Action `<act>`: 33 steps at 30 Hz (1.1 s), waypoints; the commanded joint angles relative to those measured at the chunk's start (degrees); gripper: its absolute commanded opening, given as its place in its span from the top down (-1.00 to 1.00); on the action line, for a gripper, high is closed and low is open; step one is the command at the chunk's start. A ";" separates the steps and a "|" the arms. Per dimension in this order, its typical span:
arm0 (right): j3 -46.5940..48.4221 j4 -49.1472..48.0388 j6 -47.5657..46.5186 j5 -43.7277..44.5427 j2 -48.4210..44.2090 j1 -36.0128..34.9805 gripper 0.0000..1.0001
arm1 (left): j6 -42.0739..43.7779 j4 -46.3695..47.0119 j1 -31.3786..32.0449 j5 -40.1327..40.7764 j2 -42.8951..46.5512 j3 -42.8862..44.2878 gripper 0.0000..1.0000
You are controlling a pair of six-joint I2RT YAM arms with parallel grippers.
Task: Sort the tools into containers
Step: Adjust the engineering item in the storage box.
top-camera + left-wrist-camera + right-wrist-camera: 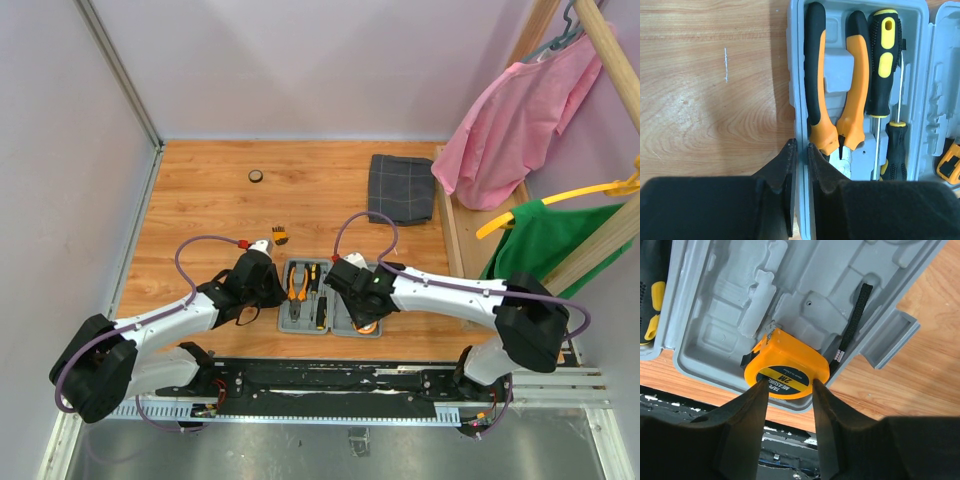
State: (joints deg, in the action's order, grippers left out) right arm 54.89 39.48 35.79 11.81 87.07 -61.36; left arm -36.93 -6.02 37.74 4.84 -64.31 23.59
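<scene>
Table is carrying the open grey tool case, its two halves lying side by side just ahead of both arm bases. The left half is holding the pliers and two screwdrivers, one handle pointing away from the arms, the other toward them. The left gripper is sitting at that half's outer wall, jaws nearly closed with the rim pinched between them, apparently steadying the case. The right gripper is reaching into the right half, jaws part-open at the tape measure. The tape measure is lying flat, face up, in the near corner directly ahead of the fingertips, so a grasp looks like the next move. The bit holder is lying on the table beyond the case, nearer the left arm.
</scene>
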 commanded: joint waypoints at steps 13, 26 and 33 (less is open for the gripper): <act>-1.75 -5.53 11.16 6.79 -4.88 -1.47 -0.12 | 0.99 -2.50 0.61 0.21 1.03 -0.52 0.82; 0.88 0.42 9.48 12.07 1.58 -5.17 0.13 | 1.16 -2.42 0.64 0.10 1.08 -0.68 0.82; 0.24 -2.16 -0.04 8.18 1.36 -5.52 0.21 | 0.98 -2.09 0.63 -0.09 0.89 -0.73 0.82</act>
State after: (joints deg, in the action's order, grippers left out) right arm 55.35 36.21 41.93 21.28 87.72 -65.65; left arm -36.88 -6.61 37.76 5.04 -63.86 23.55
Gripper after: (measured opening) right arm 0.410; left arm 0.147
